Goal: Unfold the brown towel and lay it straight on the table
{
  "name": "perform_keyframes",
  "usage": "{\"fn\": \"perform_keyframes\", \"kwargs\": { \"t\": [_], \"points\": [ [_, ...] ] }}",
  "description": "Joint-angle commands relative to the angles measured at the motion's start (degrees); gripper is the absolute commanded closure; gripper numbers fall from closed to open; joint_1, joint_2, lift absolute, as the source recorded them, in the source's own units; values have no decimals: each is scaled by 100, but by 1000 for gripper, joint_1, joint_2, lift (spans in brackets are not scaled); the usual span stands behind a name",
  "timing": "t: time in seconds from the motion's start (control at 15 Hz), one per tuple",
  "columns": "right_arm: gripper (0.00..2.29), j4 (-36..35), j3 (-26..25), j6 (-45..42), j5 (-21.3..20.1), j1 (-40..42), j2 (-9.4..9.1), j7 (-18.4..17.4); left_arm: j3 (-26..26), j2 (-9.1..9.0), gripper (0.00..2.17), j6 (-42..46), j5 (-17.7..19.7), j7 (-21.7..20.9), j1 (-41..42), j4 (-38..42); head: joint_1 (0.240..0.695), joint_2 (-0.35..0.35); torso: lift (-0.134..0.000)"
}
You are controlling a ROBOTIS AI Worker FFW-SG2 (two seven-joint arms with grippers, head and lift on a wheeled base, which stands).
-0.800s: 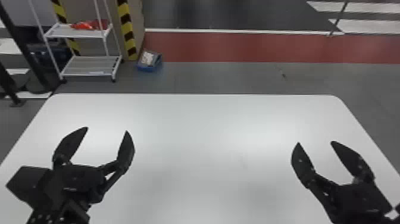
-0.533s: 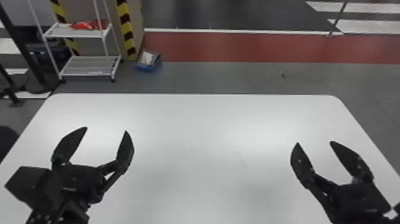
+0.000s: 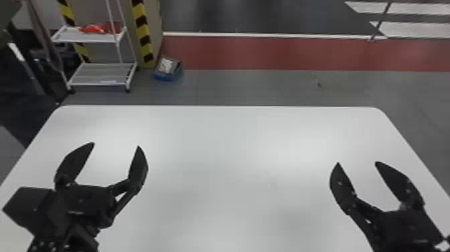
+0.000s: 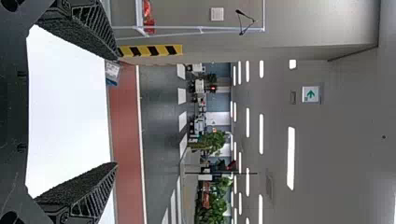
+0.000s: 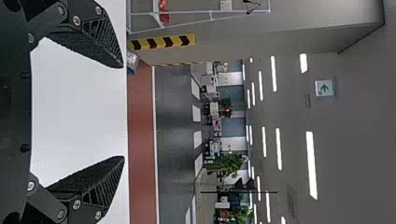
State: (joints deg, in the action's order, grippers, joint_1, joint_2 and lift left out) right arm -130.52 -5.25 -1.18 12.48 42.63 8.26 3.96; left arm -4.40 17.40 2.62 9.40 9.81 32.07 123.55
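Though a brownish strip (image 3: 43, 37) shows past the far left corner of the table (image 3: 234, 134), I can't tell whether that's the towel. The left gripper (image 3: 116, 144) and right gripper (image 3: 358, 163) hang over opposite sides, fingers spread, presumably ready for cloth between them.

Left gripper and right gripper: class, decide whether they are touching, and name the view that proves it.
Apart. The head view shows a wide stretch of white table between the left gripper and the right gripper.
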Motion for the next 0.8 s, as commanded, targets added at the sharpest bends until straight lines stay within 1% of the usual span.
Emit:
{"fn": "perform_keyframes", "kwargs": {
  "t": [0.0,0.73],
  "points": [
    [211,-9,7,-44,-8,18,-9,0,9,0,83,6,0,21,1,2,695,-30,-125],
    [211,-27,-28,-44,27,35,35,9,27,9,83,6,0,21,10,2,695,-25,-125]
  ]
}}
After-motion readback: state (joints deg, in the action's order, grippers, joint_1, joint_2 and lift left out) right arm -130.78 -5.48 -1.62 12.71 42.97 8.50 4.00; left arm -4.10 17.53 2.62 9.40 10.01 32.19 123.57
